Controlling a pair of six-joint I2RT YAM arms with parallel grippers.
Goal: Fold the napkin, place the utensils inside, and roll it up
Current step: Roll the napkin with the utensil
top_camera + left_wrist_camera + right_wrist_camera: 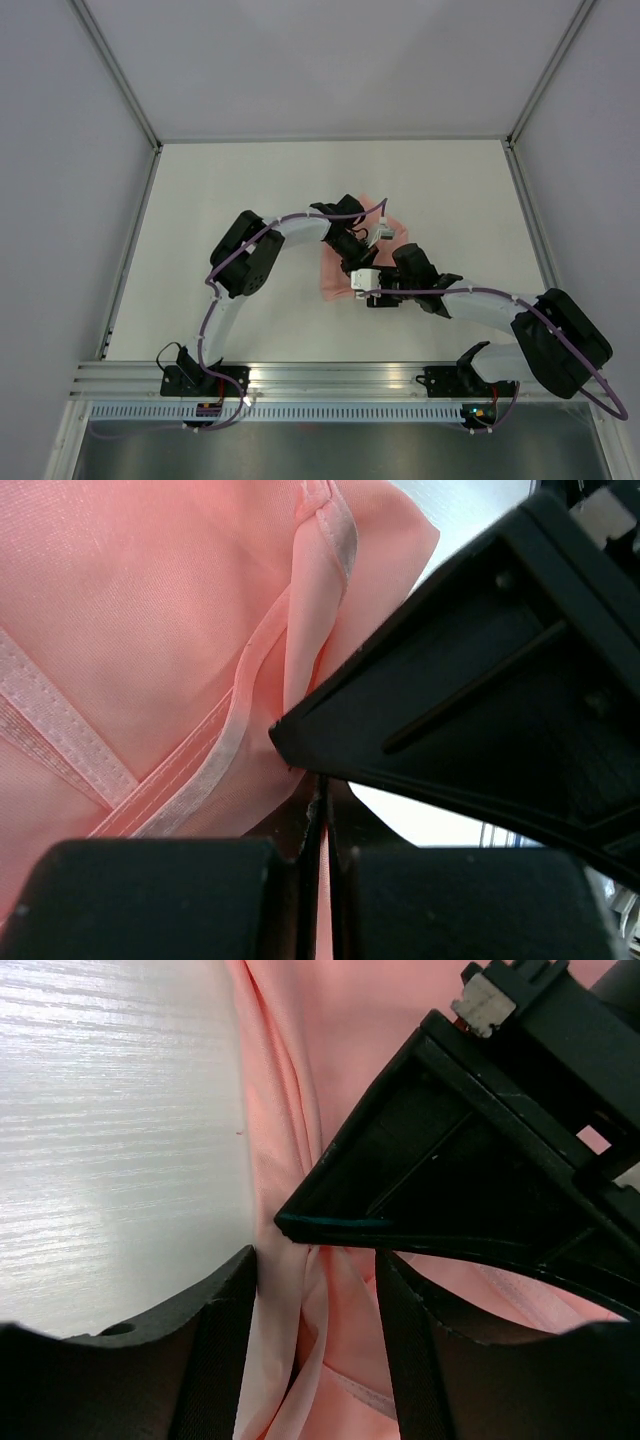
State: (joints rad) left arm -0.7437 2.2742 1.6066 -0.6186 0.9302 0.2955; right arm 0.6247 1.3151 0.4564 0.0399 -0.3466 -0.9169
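Top cam: fixed high, behind arm bases, looks down on whole worktop (230, 200), far off. L wrist cam: v. close, looks along left end effector (322, 815) onto napkin (150, 610). R wrist cam: equally close, past right end effector (315, 1270), bare worktop at left. All 3 share napkin mid-worktop; each wrist view catches the other arm's end effector.

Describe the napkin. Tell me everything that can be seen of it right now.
The napkin is thin, pale pink fabric, slightly sheer, with a stitched hem band along its edges. It lies bunched and wrinkled near the middle of the white table, mostly hidden from above by both arms. The left pincer is shut on a sliver of its cloth. Close beside it, the right pincer is open and straddles a raised fold.
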